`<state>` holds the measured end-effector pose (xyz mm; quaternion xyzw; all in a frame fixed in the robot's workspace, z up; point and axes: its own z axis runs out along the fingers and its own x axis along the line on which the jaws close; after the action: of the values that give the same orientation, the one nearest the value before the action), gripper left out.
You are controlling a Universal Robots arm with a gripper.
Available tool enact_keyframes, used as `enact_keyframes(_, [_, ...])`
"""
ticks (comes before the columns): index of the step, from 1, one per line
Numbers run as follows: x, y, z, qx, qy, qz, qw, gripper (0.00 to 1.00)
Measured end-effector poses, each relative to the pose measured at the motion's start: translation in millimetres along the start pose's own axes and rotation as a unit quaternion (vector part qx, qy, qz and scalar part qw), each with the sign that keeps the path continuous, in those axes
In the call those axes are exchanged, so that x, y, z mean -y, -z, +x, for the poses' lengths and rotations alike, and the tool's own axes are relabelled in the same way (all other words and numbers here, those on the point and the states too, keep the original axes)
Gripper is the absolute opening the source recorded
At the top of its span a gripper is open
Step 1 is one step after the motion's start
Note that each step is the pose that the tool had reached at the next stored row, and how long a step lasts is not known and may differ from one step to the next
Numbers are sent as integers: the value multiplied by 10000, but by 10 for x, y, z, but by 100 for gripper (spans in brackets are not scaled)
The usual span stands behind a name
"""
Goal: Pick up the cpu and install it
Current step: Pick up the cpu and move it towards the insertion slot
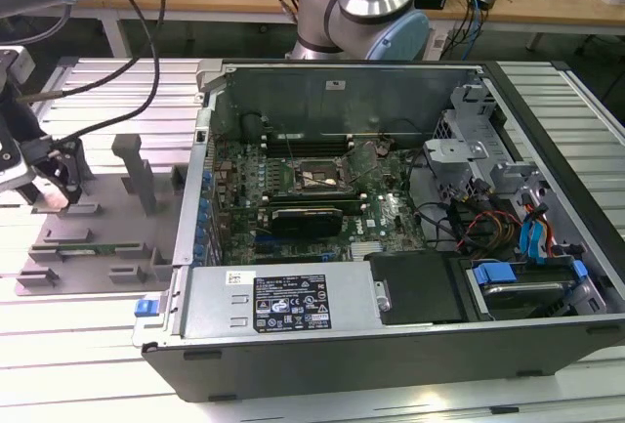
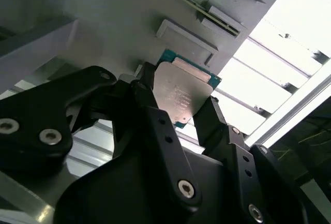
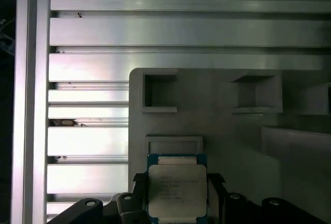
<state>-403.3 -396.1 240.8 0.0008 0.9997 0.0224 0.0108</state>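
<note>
- The gripper [image 3: 177, 181] has its two black fingers [image 2: 155, 115] pressed against opposite edges of the cpu [image 2: 182, 92], whose silvery top plate faces both wrist views
- Just behind the chip lies the grey tray [image 3: 217, 125] with its rectangular pockets [image 3: 159, 90]; whether the chip is clear of the tray cannot be told
- Under the tray runs the slatted aluminium table [image 3: 181, 32]
- In the exterior view, grey upright posts [image 1: 132, 159] on the tray and the case's side wall [image 1: 200, 179] stand between the gripper and the open computer case [image 1: 391, 316]
- Farther in, the socket [image 1: 317, 177] sits on the green motherboard [image 1: 391, 213], well apart from the gripper
</note>
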Motion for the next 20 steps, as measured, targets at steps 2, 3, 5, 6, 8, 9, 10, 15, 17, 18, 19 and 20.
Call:
enact_keyframes(2, [-2,27,-1,0,0,0,10000,55])
enact_keyframes(3, [-5,67,-2,0,0,0,10000,55])
enact_keyframes(5, [-7,103,-2,0,0,0,10000,55])
enact_keyframes(6, [-8,129,-3,0,0,0,10000,55])
enact_keyframes(8, [-12,198,-5,0,0,0,10000,55])
enact_keyframes(9, [-14,253,-5,0,0,0,10000,55])
enact_keyframes(10, [-15,286,-6,0,0,0,10000,55])
enact_keyframes(15, [-21,402,-9,0,0,0,10000,55])
enact_keyframes(17, [-25,480,-10,0,0,0,10000,55])
enact_keyframes(18, [-27,523,-11,0,0,0,10000,55])
enact_keyframes(19, [-29,554,-12,0,0,0,10000,55])
enact_keyframes(20, [-31,593,-13,0,0,0,10000,55])
